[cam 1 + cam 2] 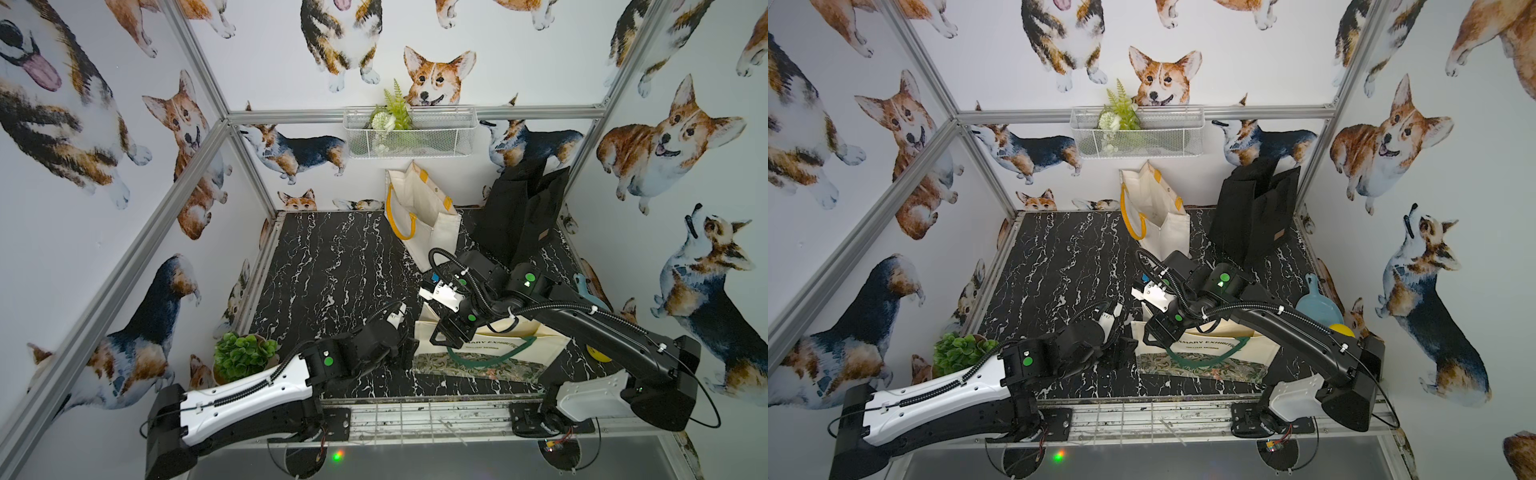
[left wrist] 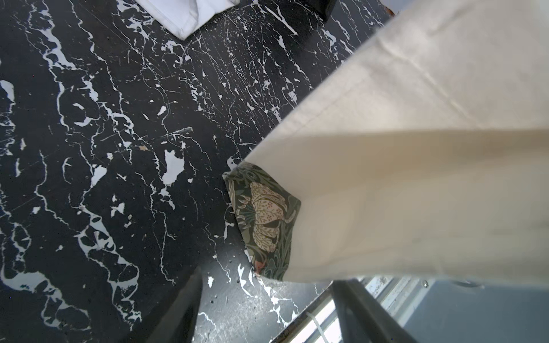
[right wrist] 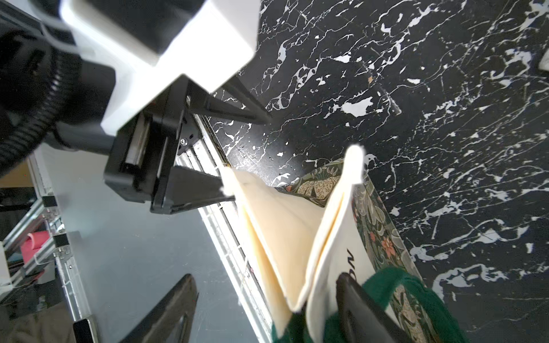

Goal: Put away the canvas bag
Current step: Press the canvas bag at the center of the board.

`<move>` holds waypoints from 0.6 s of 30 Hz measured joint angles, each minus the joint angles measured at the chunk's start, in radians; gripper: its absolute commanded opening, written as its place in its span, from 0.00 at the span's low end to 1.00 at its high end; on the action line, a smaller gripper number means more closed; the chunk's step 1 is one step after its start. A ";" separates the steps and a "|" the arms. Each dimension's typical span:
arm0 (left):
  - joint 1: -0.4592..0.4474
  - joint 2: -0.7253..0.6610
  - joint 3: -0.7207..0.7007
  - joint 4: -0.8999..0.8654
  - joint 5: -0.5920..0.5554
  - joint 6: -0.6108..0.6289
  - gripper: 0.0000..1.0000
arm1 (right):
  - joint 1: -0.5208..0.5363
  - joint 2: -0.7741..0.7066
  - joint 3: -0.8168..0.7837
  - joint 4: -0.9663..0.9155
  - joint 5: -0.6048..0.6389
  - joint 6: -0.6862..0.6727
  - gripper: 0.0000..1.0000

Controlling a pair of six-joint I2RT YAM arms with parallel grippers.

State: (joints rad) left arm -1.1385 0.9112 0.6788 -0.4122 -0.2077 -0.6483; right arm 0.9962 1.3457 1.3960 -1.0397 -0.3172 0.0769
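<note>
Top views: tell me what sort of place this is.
Likely a staged robot test booth, not a home: an aluminium frame holds corgi-print walls around a marble-patterned tabletop, with two robot arms mounted at its front edge.

Legible print shows only on the cream face of the canvas bag (image 1: 1264, 353), which lies near the front edge of the table (image 1: 1059, 270). There, dark green capitals, partly covered, read "…HARY EXHIBITI…" in both top views, and a smaller line beneath them is too fine to read. In the right wrist view the same face shows a clear capital "N", with the neighbouring letters cut off. A small tan tag on the black bag (image 1: 1246, 208), toward the back right corner, is unreadable.
</note>
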 measured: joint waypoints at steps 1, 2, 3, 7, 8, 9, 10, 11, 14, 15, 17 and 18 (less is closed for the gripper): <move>0.011 0.007 0.005 0.003 0.008 0.007 0.72 | 0.009 0.000 0.000 0.000 0.016 -0.003 0.70; 0.021 0.013 0.009 0.007 0.016 0.010 0.72 | 0.019 0.001 0.000 0.000 0.034 -0.005 0.68; 0.032 0.019 0.012 0.013 0.022 0.012 0.71 | 0.027 0.003 0.001 -0.001 0.048 -0.011 0.66; 0.054 0.042 0.018 0.035 0.050 0.028 0.71 | 0.059 0.033 0.024 -0.003 0.113 -0.019 0.58; 0.057 0.046 0.019 0.039 0.058 0.028 0.71 | 0.064 0.039 0.028 -0.003 0.126 -0.021 0.58; 0.058 0.048 0.020 0.041 0.063 0.029 0.71 | 0.070 0.048 0.036 -0.003 0.144 -0.021 0.56; 0.059 0.052 0.020 0.047 0.066 0.032 0.71 | 0.071 0.052 0.040 -0.003 0.154 -0.021 0.54; 0.060 0.053 0.020 0.049 0.070 0.033 0.71 | 0.072 0.057 0.047 -0.001 0.166 -0.021 0.53; 0.062 0.053 0.020 0.053 0.075 0.035 0.71 | 0.077 0.073 0.070 0.003 0.203 -0.021 0.47; 0.063 0.050 0.020 0.053 0.076 0.035 0.71 | 0.077 0.079 0.077 0.003 0.214 -0.022 0.47; 0.064 0.048 0.020 0.053 0.079 0.035 0.71 | 0.077 0.095 0.093 0.003 0.224 -0.023 0.43; 0.065 0.046 0.020 0.054 0.079 0.035 0.71 | 0.077 0.104 0.100 0.004 0.242 -0.024 0.41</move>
State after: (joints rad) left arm -1.0733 0.9573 0.6991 -0.3584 -0.1284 -0.6132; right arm 1.0737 1.4498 1.4960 -1.0359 -0.0753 0.0528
